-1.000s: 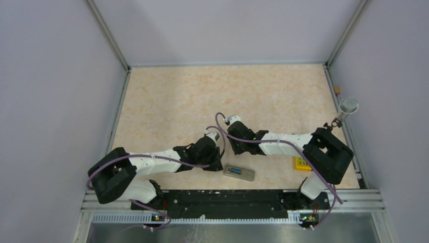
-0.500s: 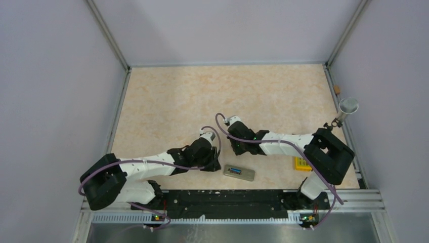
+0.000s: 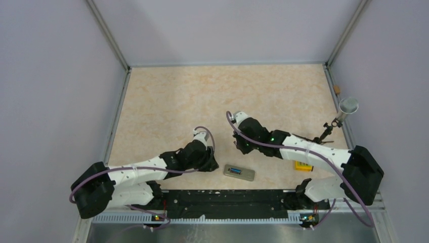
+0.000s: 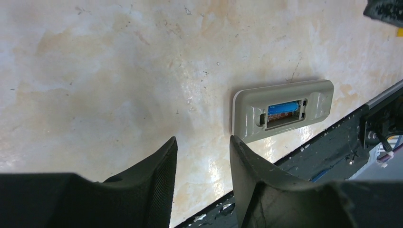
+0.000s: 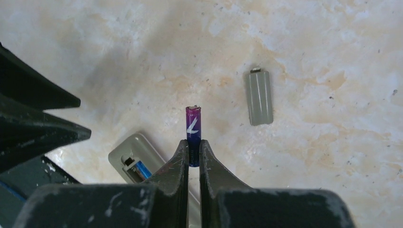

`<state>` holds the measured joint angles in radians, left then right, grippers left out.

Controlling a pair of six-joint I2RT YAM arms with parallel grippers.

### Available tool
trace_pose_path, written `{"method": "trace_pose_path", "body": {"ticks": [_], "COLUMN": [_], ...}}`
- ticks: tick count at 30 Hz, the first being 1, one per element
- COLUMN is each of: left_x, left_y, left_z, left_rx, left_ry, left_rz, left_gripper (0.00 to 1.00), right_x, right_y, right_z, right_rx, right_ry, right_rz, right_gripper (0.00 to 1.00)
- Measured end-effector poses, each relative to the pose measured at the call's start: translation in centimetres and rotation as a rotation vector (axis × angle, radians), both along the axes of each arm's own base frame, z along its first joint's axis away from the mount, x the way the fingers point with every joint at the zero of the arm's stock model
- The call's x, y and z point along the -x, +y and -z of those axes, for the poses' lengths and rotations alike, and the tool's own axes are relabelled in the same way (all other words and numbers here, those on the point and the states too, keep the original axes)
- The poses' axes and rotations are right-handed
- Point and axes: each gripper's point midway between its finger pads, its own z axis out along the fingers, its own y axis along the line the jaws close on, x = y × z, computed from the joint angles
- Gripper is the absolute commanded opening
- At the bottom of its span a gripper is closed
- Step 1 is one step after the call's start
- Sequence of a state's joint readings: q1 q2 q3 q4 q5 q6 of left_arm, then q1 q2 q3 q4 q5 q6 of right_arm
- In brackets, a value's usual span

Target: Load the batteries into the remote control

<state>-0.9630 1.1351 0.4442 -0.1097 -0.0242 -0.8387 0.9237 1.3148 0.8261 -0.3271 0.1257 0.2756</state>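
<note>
The right gripper is pressed together on the lower end of the second battery; most of the battery's length stands free beyond the fingertips, and what looks like a small cap shows at its far end. It hangs above the table, not touching it. Below and to the left in the right wrist view lies the remote control, flat on the table near the front edge with its grey back up. Its recess is open and the first battery is already seated in one slot, so I judge the task about half done. The grey battery cover lies off, a little apart from the remote. The left gripper has its fingers apart with nothing between them; it is low over the table, near the remote but not touching it.

For this step, I would bring the held battery over the free slot and turn it parallel to the seated one. The polarity marks I cannot read, so the direction must be checked against the spring side. One end should go in first, against the spring, and then the other end is pressed down. The grip is only on the tip, so the battery may pivot; slow and light pressure is better. The remote is light and may slide; the left gripper could steady it.
</note>
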Motion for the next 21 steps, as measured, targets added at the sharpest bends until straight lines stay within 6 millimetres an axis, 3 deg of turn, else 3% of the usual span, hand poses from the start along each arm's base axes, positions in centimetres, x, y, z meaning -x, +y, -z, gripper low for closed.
{"method": "trace_pose_path", "body": {"ticks": [7, 14, 21], "left_x": [-0.3, -0.8, -0.8], "left_y": [1.0, 1.5, 2.6], "left_z": [-1.0, -2.5, -3.5], "left_rx": [0.021, 0.062, 0.102], "left_ry": [-0.052, -0.099, -0.133], "left_rz": [-0.035, -0.063, -0.092], "left_gripper": [0.52, 0.54, 0.56], "right_x": [2.9, 6.3, 7.3], "right_y": [-0.9, -0.2, -0.6], "right_z": [0.2, 0.4, 1.4], "right_rx": [0.055, 0.11, 0.181], "right_ry": [0.015, 0.003, 0.035], "right_rz": [-0.14, -0.372, -0.463], "right_gripper": [0.0, 0.0, 0.0]}}
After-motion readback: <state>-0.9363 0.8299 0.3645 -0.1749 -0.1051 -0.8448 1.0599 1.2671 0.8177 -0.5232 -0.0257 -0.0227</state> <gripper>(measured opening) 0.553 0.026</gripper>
